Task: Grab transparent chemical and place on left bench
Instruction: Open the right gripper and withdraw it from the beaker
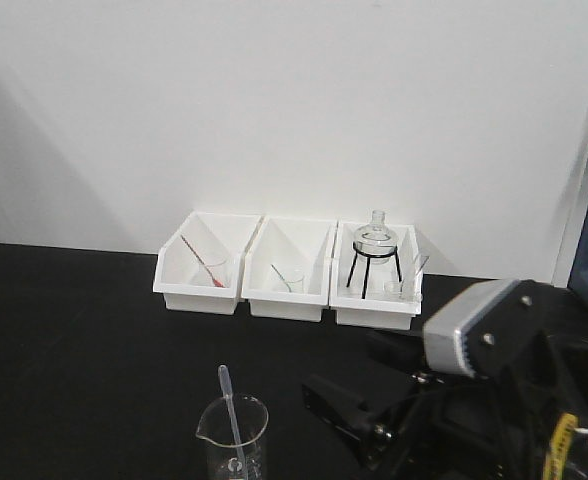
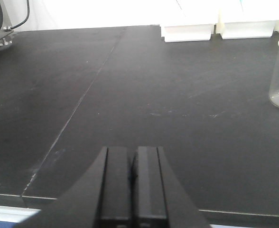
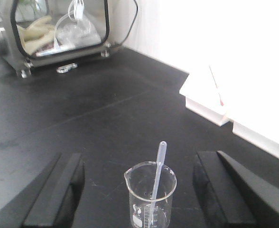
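The beaker (image 3: pixel 150 197) is small, clear glass, straight-sided with a flared rim and a pour spout, and has white printed markings low on its wall. A plastic dropper (image 3: pixel 158 169) leans inside it, its bulb above the rim. The beaker stands upright on the black counter (image 1: pixel 74 340) near the front edge, well in front of three white bins (image 1: pixel 289 268) lined up against the wall at the back edge. In the right-hand bin a round flask (image 1: pixel 376 238) sits on a black tripod.

The right gripper (image 3: pixel 138 199) is spread wide, its fingers higher than the beaker, neither seeming to touch the glass. The left gripper (image 2: pixel 133 185) has its fingers pressed together on nothing, over bare counter to the beaker's left.
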Tool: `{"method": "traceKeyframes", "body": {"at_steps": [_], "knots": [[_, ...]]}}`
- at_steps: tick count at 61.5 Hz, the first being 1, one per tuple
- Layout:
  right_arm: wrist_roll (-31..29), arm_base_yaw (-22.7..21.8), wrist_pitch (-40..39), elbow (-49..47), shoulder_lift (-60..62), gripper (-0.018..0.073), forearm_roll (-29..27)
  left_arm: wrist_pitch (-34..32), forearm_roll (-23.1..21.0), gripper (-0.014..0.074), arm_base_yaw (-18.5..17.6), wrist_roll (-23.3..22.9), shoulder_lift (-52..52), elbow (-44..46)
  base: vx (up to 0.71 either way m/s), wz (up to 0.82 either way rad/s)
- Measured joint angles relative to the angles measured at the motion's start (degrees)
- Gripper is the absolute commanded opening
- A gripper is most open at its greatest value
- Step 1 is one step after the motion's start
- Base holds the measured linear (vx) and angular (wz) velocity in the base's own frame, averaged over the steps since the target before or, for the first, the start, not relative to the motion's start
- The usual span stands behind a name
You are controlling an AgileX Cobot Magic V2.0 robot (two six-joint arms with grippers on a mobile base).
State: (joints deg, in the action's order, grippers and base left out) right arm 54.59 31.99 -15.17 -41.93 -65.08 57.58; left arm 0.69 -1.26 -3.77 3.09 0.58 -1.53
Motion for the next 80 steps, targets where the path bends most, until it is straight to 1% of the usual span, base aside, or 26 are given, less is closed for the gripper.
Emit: {"method": "traceKeyframes", "body": {"at_steps": [7,12,19,23,28,33,37,43,46,53,60,63,68,73,80], "knots": [[-0.10,0.00,1.66,2.29,4.71,0.0526,0.06,0.00,0.00,-0.0004,0.00,0.00,0.00,0.00,0.00,0.00],[-0.22,0.00,4.17,2.65,6.95,0.0496,0.06,0.00,0.00,-0.0004,0.00,0.00,0.00,0.00,0.00,0.00],[-0.86,0.00,8.30,2.86,10.02,0.0418,-0.40,0.00,0.00,-0.0004,0.00,0.00,0.00,0.00,0.00,0.00],[-2.33,0.00,12.70,3.17,12.75,0.0358,-1.74,0.00,0.00,-0.0004,0.00,0.00,0.00,0.00,0.00,0.00],[-5.94,-0.06,19.59,4.27,18.32,0.0265,-5.10,0.00,0.00,-0.0004,0.00,0.00,0.00,0.00,0.00,0.00],[-11.31,-1.88,25.63,6.26,25.05,0.0165,-9.22,0.00,0.00,-0.0004,0.00,0.00,0.00,0.00,0.00,0.00],[-16.32,-5.25,30.31,8.89,30.98,0.0093,-13.12,0.00,0.00,-0.0004,0.00,0.00,0.00,0.00,0.00,0.00],[-23.39,-11.21,34.68,13.10,38.32,-0.0007,-20.04,0.00,0.00,-0.0004,0.00,0.00,0.00,0.00,0.00,0.00],[-27.70,-15.03,35.76,15.36,41.95,-0.0013,-24.92,0.00,0.00,-0.0004,0.00,0.00,0.00,0.00,0.00,0.00],[-39.04,-21.99,36.22,21.48,49.42,-0.0010,-35.41,0.00,0.00,-0.0004,0.00,0.00,0.00,0.00,0.00,0.00],[-48.17,-27.50,34.92,28.56,54.27,-0.0008,-44.70,0.00,0.00,-0.0004,0.00,0.00,0.00,0.00,0.00,0.00],[-50.41,-29.19,33.76,31.89,55.96,-0.0007,-47.54,0.00,0.00,-0.0004,0.00,0.00,0.00,0.00,0.00,0.00],[-51.42,-30.52,29.90,37.36,58.85,-0.0008,-49.59,0.00,0.00,-0.0004,0.00,0.00,0.00,0.00,0.00,0.00],[-51.15,-30.65,24.96,41.93,62.17,-0.0008,-49.89,0.00,0.00,-0.0004,0.00,0.00,0.00,0.00,0.00,0.00],[-48.17,-30.65,25.01,43.48,65.42,-0.0008,-49.88,0.00,0.00,-0.0004,0.00,0.00,0.00,0.00,0.00,0.00]]}}
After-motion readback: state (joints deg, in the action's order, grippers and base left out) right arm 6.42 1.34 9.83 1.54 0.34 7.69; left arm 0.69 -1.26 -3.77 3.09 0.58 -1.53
